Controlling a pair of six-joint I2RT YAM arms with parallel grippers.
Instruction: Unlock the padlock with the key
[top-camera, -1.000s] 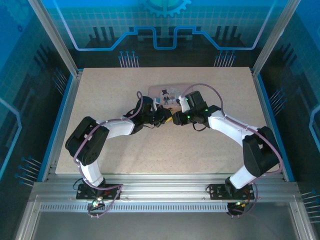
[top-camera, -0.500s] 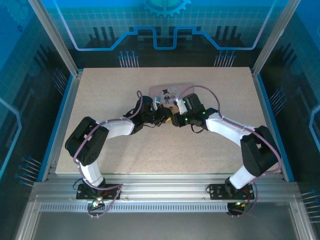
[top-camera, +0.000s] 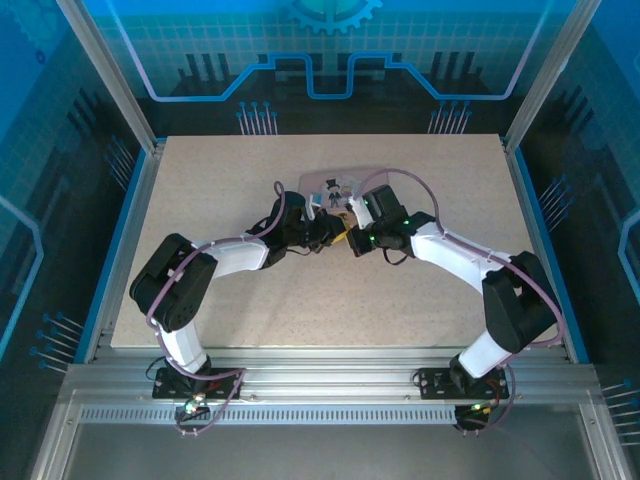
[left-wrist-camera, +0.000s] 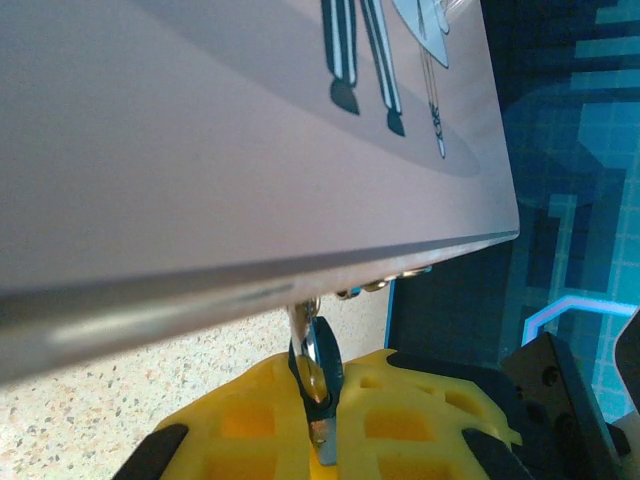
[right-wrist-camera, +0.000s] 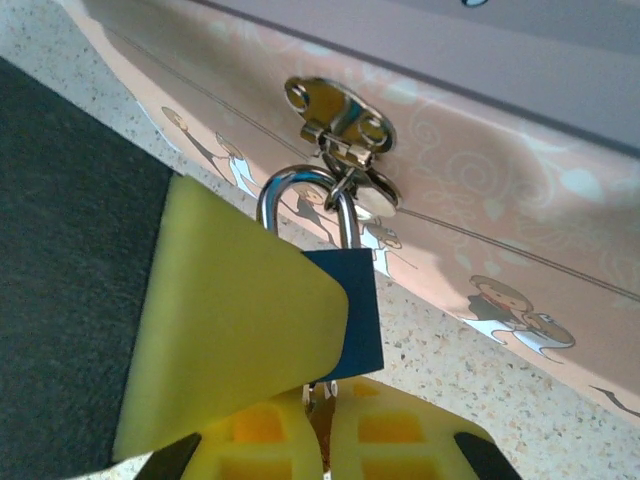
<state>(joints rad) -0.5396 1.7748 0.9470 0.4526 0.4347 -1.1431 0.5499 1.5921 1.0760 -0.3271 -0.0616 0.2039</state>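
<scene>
Right wrist view: the padlock (right-wrist-camera: 362, 320) hangs at centre frame, hooked through the clasp (right-wrist-camera: 345, 125) on the pink box (right-wrist-camera: 520, 230). The left gripper (left-wrist-camera: 318, 385) pinches its blue body from frame left; the right gripper (right-wrist-camera: 320, 395), pads pressed together at bottom centre, nips the key (right-wrist-camera: 318, 405) just beneath it.

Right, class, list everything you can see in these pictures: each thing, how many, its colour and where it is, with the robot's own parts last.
table: one, speckled beige, under everything.
pink box: one, pink with cartoon figures, mid-table towards the far side.
clasp: one, silvery, on the box's front.
padlock: one, blue body, silvery shackle, hanging from the clasp.
key: one, metallic, mostly hidden, just below the padlock.
arms: two, white and black, reaching from the near edge to the box.
left gripper: one, yellow fingers, shut on the padlock.
right gripper: one, yellow fingers, shut on the key.
</scene>
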